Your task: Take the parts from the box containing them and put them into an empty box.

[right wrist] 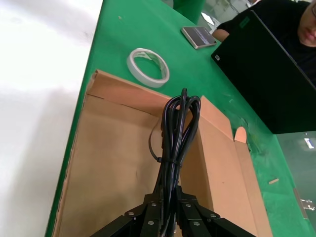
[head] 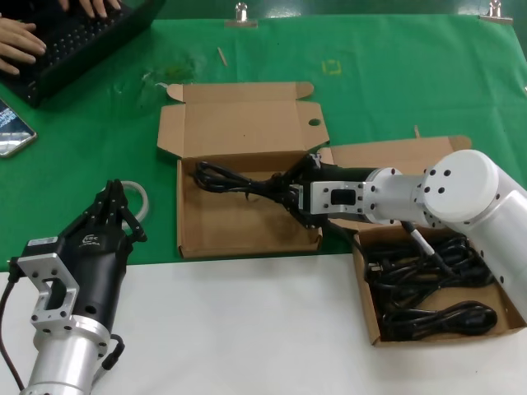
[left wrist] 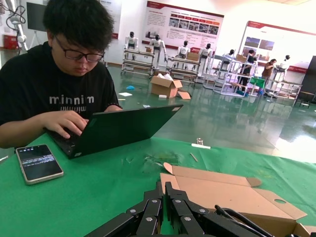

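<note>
My right gripper [head: 290, 192] is shut on a black cable bundle [head: 235, 182] and holds it inside the empty box [head: 198, 230], near that box's far wall. In the right wrist view the bundle [right wrist: 175, 133] runs out from between the fingers, bound by a thin tie, with the box floor [right wrist: 113, 173] under it. The box containing the parts [head: 369, 306] sits at the right with several black cables [head: 432, 288] in it, partly hidden by my right arm. My left gripper [head: 113, 203] is parked at the left, shut and empty, also seen in the left wrist view [left wrist: 167, 189].
A whitish roll of tape [head: 140, 197] lies by my left gripper, also in the right wrist view [right wrist: 148, 66]. A person types on a laptop [head: 78, 37] at the far left, with a phone [head: 12, 127] beside it. White table surface lies in front of the green mat.
</note>
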Available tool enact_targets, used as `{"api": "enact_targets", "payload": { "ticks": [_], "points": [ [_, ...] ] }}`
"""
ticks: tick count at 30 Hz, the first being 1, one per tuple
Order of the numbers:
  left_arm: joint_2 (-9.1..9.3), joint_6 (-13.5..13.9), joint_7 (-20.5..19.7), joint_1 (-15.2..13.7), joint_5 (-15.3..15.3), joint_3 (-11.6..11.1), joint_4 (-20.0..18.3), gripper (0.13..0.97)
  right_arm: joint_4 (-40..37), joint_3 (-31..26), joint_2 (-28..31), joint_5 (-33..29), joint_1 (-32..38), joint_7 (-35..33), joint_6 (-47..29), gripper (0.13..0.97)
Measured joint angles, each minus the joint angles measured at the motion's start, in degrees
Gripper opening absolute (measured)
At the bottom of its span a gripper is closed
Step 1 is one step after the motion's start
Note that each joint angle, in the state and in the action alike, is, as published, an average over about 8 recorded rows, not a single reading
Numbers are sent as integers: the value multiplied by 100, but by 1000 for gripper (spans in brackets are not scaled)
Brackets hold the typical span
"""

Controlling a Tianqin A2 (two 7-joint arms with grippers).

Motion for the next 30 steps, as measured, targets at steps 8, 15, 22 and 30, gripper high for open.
{"api": "enact_targets", "payload": {
  "ticks": [8, 15, 22, 30],
  "points": [
    [0, 0, 0, 0, 0, 0, 0, 156, 95, -49, 27, -14, -67, -21, -30, 173],
    [0, 0, 0, 0, 0, 0, 0, 156, 159, -77, 55, -78, -99, 63, 4, 181],
    [0, 0, 0, 0, 0, 0, 0, 156, 186, -96, 75, -129, -125, 137, 29, 194],
    [0, 0, 0, 0, 0, 0, 0, 156, 200, -96, 89, -136, -163, 170, 47, 258]
  ]
}}
